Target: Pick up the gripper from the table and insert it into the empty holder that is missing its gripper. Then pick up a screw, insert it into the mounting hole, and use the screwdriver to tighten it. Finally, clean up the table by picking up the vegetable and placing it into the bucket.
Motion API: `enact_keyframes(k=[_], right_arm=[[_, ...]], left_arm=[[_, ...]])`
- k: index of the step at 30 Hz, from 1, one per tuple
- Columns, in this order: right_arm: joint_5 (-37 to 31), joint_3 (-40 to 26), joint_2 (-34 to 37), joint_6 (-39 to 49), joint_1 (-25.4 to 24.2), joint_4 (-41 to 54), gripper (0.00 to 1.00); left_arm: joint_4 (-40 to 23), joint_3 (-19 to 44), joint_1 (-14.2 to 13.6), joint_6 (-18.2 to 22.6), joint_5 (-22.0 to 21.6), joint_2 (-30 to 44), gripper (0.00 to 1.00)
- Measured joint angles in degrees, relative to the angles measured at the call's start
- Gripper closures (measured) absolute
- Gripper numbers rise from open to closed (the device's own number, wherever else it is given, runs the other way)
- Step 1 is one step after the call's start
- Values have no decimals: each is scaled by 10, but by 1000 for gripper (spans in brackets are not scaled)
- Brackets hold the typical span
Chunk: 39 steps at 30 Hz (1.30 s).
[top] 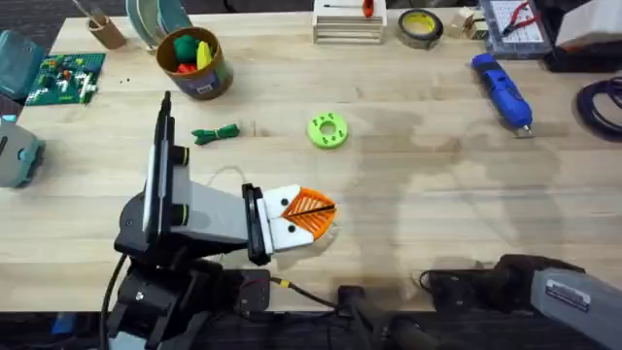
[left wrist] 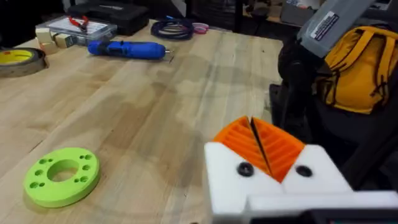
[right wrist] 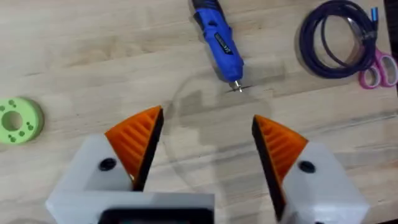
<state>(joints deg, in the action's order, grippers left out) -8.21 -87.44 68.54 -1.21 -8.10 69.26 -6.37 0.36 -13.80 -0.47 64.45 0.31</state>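
Blue and cylindrical, the plastic electric screwdriver (top: pixel 502 90) lies flat on the pale wooden table (top: pixel 408 194) at its far right, dark narrow tip toward the near edge, nothing gripping it. At the far left stands the short round tan-brown bucket (top: pixel 197 68), holding red, yellow and green toy pieces. Just in front of it, on bare wood, lies the thin dark-green leafy toy vegetable (top: pixel 216 133) — well apart from the lime-green round disc with holes (top: pixel 328 130) near the table's middle.

The left gripper (top: pixel 309 216), white angular blocks with orange ribbed wedges, reaches low over the table from the lower left, its 2 wedges pressed together with nothing between them. The left arm's light grey forearm lies nearly level, its link folded back above the base.

The right gripper (right wrist: pixel 208 146) hangs above the table with its 2 orange ribbed pads (right wrist: pixel 138 140) spread wide — empty, the screwdriver's tip beyond them. A dark coiled cable (right wrist: pixel 339 37) lies beside the screwdriver.
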Motion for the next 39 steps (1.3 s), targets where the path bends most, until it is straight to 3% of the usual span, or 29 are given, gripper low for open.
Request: enact_keyframes(k=[12, 20, 28, 39], right_arm=[[-1, 0, 68, 57, -4, -106, 77], [-1, 0, 169, 159, -4, -155, 77], [1, 0, 269, 200, -35, -183, 53], [91, 0, 360, 279, -89, -247, 44]], left_arm=[[0, 0, 0, 0, 0, 0, 997], [0, 0, 0, 0, 0, 0, 997], [0, 0, 0, 0, 0, 0, 997], [0, 0, 0, 0, 0, 0, 997]])
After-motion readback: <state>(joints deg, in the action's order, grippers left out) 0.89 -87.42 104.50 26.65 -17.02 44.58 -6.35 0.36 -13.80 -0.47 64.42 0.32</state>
